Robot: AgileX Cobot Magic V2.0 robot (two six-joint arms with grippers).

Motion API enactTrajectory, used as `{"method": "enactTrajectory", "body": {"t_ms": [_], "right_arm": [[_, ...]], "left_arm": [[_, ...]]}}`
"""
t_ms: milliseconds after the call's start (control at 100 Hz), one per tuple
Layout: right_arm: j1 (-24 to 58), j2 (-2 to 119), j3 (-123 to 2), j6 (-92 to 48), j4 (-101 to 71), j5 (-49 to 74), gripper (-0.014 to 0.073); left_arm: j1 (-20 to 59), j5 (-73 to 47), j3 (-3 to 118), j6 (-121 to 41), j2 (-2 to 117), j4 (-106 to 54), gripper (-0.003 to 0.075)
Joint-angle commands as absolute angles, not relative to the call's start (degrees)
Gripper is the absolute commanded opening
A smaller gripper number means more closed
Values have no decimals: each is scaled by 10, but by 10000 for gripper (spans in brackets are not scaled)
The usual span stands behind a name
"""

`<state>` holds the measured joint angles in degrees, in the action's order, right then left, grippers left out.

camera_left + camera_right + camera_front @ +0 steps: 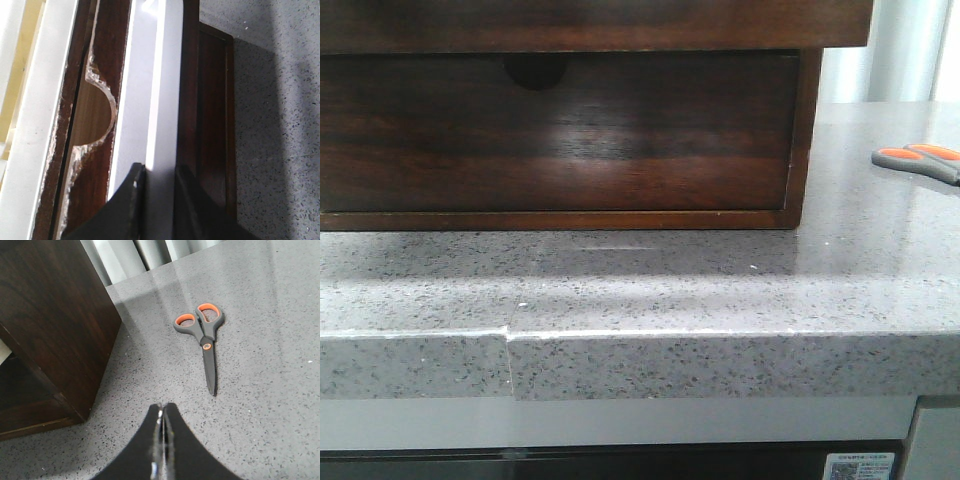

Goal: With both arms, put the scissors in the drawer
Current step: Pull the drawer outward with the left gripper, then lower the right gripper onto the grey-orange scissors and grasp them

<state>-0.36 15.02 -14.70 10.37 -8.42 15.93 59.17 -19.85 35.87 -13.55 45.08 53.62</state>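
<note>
While scissors (202, 337) lie apart ahead | right jaws together, empty | left jaws narrow

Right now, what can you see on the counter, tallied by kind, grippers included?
Scissors: 1, lying flat on the grey counter, blades closed.
Wooden drawer unit: 1, standing on the counter.
Grippers: 2, the left gripper and the right gripper.
Total: 4

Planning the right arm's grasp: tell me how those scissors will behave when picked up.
The scissors lie flat and closed on the speckled countertop, so they probably won't roll, though a push may slide them on that glossy surface. They look rigid and light. Lifted by one handle loop, the blades might swing open.
</note>
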Motion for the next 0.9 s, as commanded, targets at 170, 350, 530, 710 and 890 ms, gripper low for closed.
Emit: {"method": "enactTrajectory", "body": {"t_ms": [170,350,530,710,890], "right_arm": [[-4,155,-161,102,-81,111,-69],[-4,155,-161,102,-81,110,-69],[-4,182,-198,102,-47,144,-69],[-4,289,-285,102,13,201,-5],[-4,417,-383,102,24,241,368]], "left_arm": [[610,-74,398,-124,436,534,257],[610,-72,398,-124,433,534,263],[610,-38,398,-123,414,521,262],[610,-7,403,-123,384,480,262],[610,-7,403,-123,355,438,262]]}}
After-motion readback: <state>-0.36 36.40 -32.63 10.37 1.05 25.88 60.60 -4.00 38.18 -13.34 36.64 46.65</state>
